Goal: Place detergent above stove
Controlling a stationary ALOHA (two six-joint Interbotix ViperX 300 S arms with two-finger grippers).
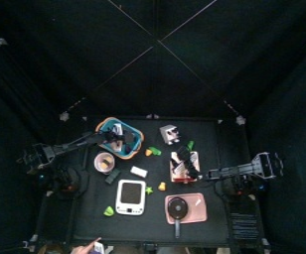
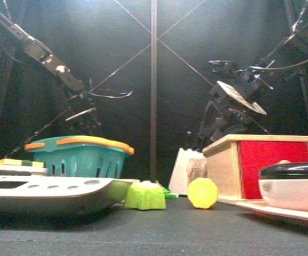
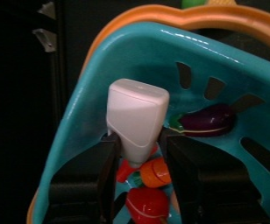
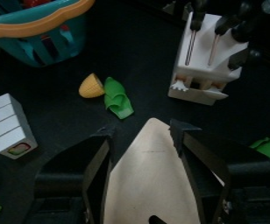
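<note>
Standing upright inside the teal basket (image 3: pixel 79 131), the detergent (image 3: pixel 138 109) is a pale, off-white bottle with a flat squared top and a body that narrows downward. It leans near the basket's slotted wall, with a dark purple toy vegetable (image 3: pixel 208 118) just beside it and red and orange toy foods (image 3: pixel 149 188) below it on the basket floor. The left gripper (image 3: pixel 140 157) reaches into the basket with its jaws standing wide on either side of the bottle's lower body; whether the pads touch it cannot be told. The right gripper (image 4: pixel 149 140), away from the basket, is wide open around a cream, cone-shaped piece (image 4: pixel 149 184) above a white knife block (image 4: pixel 208 61) and green and yellow toy foods (image 4: pixel 111 94).
</note>
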